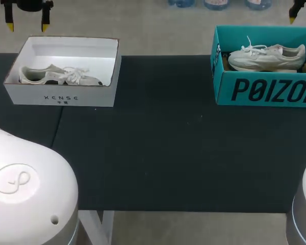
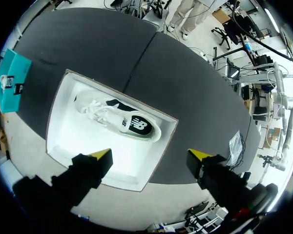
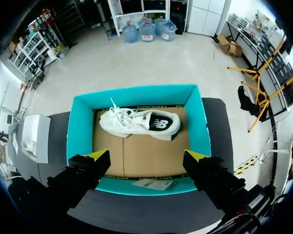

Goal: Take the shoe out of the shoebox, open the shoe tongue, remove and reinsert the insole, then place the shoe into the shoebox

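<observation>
A white shoebox (image 1: 61, 96) stands at the table's far left with a white sneaker (image 1: 58, 76) standing upright inside. My left gripper (image 1: 27, 24) hangs open above the box's far edge. In the left wrist view that gripper (image 2: 151, 156) is high over the box (image 2: 83, 146), its jaws wide apart, the sneaker (image 2: 119, 119) just ahead of it. A teal shoebox (image 1: 265, 92) at the far right holds a second white sneaker (image 1: 268, 56). My right gripper (image 3: 146, 157) hovers open above this box (image 3: 80, 126) and its sneaker (image 3: 139, 124). Only one of its yellow fingertips (image 1: 292, 19) shows in the head view.
A dark mat (image 1: 158, 148) covers the table between the two boxes. The teal box has a brown cardboard floor (image 3: 151, 156). A small clear bag (image 2: 234, 145) lies near the table edge beside the white box.
</observation>
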You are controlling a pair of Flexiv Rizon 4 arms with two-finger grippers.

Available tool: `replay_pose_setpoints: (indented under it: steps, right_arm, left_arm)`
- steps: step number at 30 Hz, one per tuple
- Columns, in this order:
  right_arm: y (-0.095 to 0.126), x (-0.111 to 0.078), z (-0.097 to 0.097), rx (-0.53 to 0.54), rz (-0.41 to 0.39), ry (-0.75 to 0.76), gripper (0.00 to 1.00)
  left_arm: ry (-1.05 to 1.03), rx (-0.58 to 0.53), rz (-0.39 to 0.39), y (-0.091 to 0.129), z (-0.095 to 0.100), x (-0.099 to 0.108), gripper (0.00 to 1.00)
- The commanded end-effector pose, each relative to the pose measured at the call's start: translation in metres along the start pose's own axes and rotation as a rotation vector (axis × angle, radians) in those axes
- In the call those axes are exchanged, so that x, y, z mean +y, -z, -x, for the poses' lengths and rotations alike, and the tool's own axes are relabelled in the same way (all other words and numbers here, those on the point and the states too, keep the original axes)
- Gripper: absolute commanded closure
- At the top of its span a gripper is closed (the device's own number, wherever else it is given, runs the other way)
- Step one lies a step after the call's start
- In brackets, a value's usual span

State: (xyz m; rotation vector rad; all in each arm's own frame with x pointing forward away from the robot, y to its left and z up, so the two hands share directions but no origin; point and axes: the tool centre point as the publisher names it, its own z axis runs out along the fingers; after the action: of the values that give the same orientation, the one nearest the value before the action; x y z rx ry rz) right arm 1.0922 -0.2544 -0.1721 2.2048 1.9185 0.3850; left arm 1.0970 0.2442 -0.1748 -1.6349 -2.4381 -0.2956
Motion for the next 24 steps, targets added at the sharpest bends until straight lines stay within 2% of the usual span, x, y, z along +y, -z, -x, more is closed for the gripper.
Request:
replay_pose_setpoints:
  steps: [1, 10, 24]
  right_arm:
    - [-0.024, 0.013, 0.002, -0.032, -0.048, -0.016, 0.00]
    - [-0.062, 0.020, 0.021, -0.087, -0.111, -0.104, 0.00]
    - [-0.109, 0.025, 0.054, -0.117, -0.174, -0.123, 0.00]
  left_arm:
    - [-0.001, 0.003, -0.001, 0.000, 0.000, 0.001, 0.00]
    - [-0.001, 0.003, -0.001, 0.000, 0.000, 0.001, 0.00]
    - [-0.001, 0.003, -0.001, 0.000, 0.000, 0.001, 0.00]
